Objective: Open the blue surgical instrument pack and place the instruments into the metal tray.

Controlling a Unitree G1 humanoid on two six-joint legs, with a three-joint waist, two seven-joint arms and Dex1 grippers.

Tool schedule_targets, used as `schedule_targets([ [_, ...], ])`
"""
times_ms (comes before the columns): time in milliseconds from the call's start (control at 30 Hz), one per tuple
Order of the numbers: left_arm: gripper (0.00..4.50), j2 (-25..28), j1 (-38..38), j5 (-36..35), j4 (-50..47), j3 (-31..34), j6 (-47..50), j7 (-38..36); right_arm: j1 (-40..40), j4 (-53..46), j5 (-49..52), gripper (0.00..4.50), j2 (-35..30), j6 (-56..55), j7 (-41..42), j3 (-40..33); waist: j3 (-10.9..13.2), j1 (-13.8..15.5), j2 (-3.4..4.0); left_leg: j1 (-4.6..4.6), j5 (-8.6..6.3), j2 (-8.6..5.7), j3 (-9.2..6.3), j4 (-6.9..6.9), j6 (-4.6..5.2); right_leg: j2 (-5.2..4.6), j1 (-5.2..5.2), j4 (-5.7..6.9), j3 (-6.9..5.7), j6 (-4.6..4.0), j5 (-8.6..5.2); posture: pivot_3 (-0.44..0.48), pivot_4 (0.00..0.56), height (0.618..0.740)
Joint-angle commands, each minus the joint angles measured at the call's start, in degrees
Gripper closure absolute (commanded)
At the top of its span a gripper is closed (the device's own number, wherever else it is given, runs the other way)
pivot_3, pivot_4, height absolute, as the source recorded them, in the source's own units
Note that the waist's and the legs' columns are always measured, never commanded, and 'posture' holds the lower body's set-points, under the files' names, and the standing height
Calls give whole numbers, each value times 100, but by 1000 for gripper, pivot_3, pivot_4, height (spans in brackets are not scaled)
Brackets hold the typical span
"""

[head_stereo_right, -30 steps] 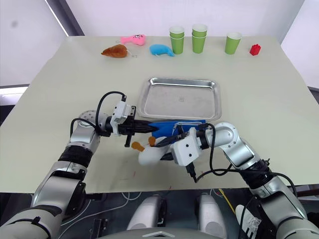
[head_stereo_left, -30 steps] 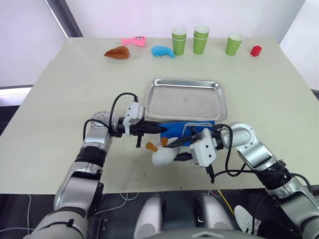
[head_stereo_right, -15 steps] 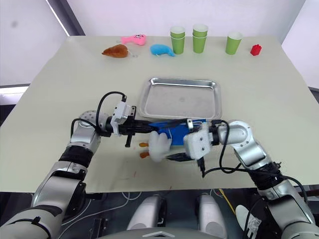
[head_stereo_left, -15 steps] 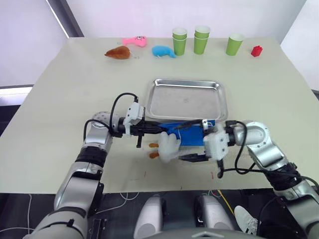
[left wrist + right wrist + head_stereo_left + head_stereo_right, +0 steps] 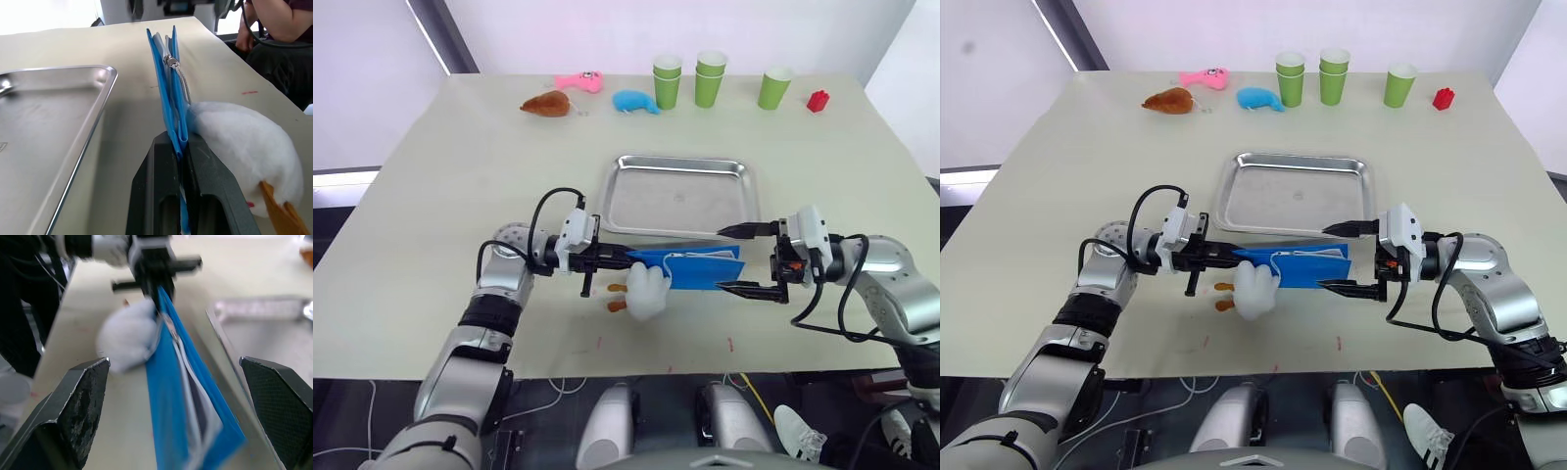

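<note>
Here, left gripper clamping blue surgical instrument pack, no readable writing

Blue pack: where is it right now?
In the head views, the blue pack stands on edge just in front of the metal tray, pinched at its left end by the left hand, white plush toy beside it.

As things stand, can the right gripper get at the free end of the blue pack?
Probably yes. The right gripper is open, its fingers facing the free end of the blue pack, which sits ungripped between them. The left gripper pinches the opposite end, and the white plush toy sits near that side.
</note>
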Motion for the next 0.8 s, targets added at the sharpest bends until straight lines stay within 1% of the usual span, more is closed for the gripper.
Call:
schedule_targets([
  [33, 4500, 1, 85, 95, -186, -87, 95, -251, -54, 160, -212, 40, 69, -66, 59, 41, 0, -1, 0, 0, 0, 0, 0, 0, 0, 0, 0, 0, 0, 0, 0, 0, 150, 739],
  [167, 4500, 1, 76, 102, -300, -57, 194, -242, -186, 418, -342, 40, 253, -101, 98, 138, 0, 0, 0, -1, 0, 0, -2, 0, 0, 1, 0, -2, -2, 0, 0, 0, 150, 739],
  [200, 4500, 7, 72, 103, -326, -51, 218, -236, -231, 464, -324, 272, 328, -112, 112, 134, 0, 0, 0, -1, 0, 0, -1, 0, 0, 0, 0, -2, -2, 0, 0, 0, 150, 739],
  [233, 4500, 12, 70, 105, -342, -47, 233, -232, -258, 486, -304, 551, 378, -113, 125, 125, 0, -3, 0, -1, 0, 0, -1, 0, 0, 0, 0, -2, -2, 0, 0, 0, 150, 739],
  [267, 4500, 18, 68, 107, -356, -42, 248, -226, -279, 505, -320, 1447, 388, -119, 154, 139, 0, 7, 0, -2, 0, 0, -2, 1, 0, 1, 0, -1, -2, 0, 0, 0, 150, 739],
  [333, 4500, 28, 76, 124, -399, -28, 297, -205, -318, 531, -298, 2017, 449, -94, 240, 98, 0, 6, 0, -3, 0, 0, -5, 1, 0, 1, 0, -2, -5, 0, 0, 0, 150, 739],
  [367, 4500, 30, 79, 132, -413, -23, 313, -198, -327, 536, -296, 2471, 462, -91, 268, 87, 0, 6, 0, -3, 0, 0, -3, 1, 0, 0, 0, -4, -3, 0, 0, 0, 150, 739],
  [400, 4500, 30, 81, 137, -421, -20, 325, -194, -324, 535, -272, 2530, 481, -85, 284, 70, 0, 4, 0, -3, 0, 0, -3, 0, 0, 0, 0, -4, -3, 0, 0, 0, 150, 739],
  [433, 4500, 30, 82, 141, -424, -19, 332, -191, -317, 530, -258, 2953, 490, -85, 291, 62, 0, 4, 0, -4, 0, 0, -3, 1, 0, 0, 0, -5, -3, 0, 0, 0, 150, 739],
  [467, 4500, 27, 82, 148, -435, -18, 349, -176, -301, 519, -253, 3519, 503, -82, 298, 51, 0, 5, 0, -4, 0, 0, -2, 1, 0, 0, 0, -5, -3, 0, 0, 0, 150, 739],
  [500, 4500, 25, 83, 158, -447, -15, 375, -146, -288, 511, -254, 3680, 515, -79, 308, 40, 0, 5, 0, -4, 0, 0, -3, 1, 0, 0, 0, -4, -4, 0, 0, 0, 150, 739],
  [567, 4500, 31, 88, 173, -475, -15, 471, -105, -268, 499, -268, 4470, 532, -76, 323, 27, 0, 1, 0, -4, 0, 0, -3, 0, 0, 1, 0, -4, -4, 0, 0, 0, 150, 739],
  [800, 4500, 81, -3, 223, -428, 31, 794, -39, -209, 551, -399, 4470, 506, -173, 345, 46, 0, -2, 0, -3, 0, 0, -3, 1, 0, 1, 0, -3, -4, 0, 0, 0, 150, 739],
])
